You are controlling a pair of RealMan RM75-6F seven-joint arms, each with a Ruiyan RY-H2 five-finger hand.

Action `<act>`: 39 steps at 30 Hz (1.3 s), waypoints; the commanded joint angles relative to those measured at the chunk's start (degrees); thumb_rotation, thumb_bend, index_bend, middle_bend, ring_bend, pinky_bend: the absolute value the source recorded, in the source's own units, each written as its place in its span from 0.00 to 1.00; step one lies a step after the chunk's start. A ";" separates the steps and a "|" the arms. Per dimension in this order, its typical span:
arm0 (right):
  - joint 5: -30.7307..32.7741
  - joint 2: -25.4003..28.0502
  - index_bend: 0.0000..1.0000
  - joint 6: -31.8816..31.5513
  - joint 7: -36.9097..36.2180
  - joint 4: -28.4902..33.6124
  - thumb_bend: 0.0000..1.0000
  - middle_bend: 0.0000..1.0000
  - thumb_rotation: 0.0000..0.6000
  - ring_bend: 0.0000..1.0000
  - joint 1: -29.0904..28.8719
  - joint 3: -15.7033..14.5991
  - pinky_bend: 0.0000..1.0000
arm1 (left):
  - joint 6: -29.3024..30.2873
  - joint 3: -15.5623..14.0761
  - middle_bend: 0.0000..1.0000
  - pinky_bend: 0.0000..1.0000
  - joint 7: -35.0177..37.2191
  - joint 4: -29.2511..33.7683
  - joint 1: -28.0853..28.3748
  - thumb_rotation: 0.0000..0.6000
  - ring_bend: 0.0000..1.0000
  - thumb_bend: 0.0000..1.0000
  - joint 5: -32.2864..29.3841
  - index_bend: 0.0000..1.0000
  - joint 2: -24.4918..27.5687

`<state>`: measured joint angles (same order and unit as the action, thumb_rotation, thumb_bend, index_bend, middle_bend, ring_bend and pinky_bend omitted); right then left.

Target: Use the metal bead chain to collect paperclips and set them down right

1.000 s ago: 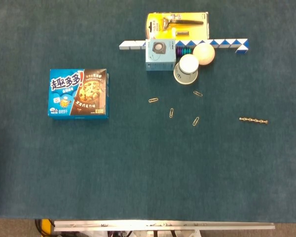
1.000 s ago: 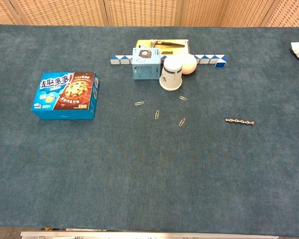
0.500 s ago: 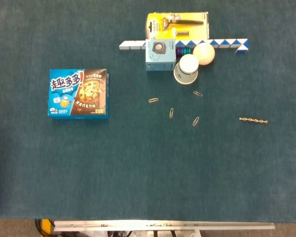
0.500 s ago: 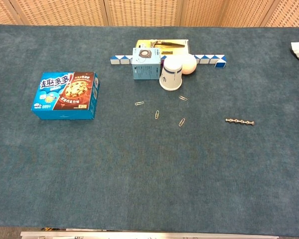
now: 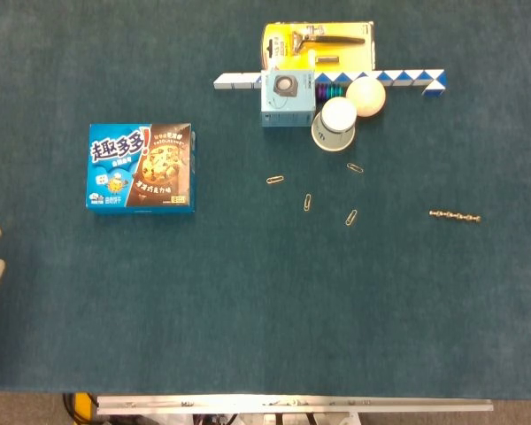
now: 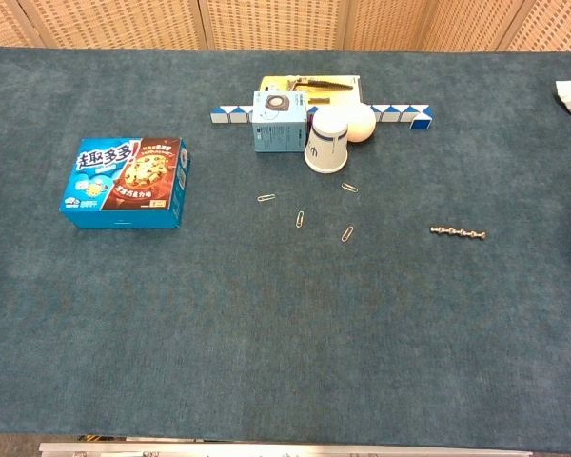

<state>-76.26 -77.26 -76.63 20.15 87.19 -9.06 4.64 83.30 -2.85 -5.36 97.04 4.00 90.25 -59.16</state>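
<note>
While one bead chain [image 5: 454, 215] lies apart, four paperclips [image 5: 308, 202] scatter.

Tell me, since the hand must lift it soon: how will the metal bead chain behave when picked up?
The metal bead chain is a short row of separate linked beads, so it will probably sag from wherever it is pinched. It lies thin and flat on the cloth-like table, likely awkward to get fingers under. Its rounded, shiny beads may slip.

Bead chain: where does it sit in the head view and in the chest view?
Head view: the bead chain lies right of centre, level with the lowest paperclip.
Chest view: again right of centre, bead chain.
Shared landmark: the white paper cup, up and left of it.
</note>
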 commanded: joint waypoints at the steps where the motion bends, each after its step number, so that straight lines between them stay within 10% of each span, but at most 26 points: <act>1: 0.90 -1.36 0.46 0.93 1.24 -0.06 0.25 0.16 1.00 0.06 -0.86 0.57 0.24 | -0.23 -0.01 0.29 0.30 0.08 0.10 0.02 1.00 0.17 0.25 -0.25 0.44 0.15; 39: 7.72 -12.41 0.46 7.99 12.58 -0.58 0.26 0.15 1.00 0.06 -7.73 0.30 0.22 | -1.28 0.46 0.29 0.30 0.65 1.58 -0.77 1.00 0.17 0.25 -3.57 0.43 3.45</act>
<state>-68.65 -89.56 -68.74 32.71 86.71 -16.68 4.91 82.07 -2.39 -4.73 98.61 3.23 86.73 -55.76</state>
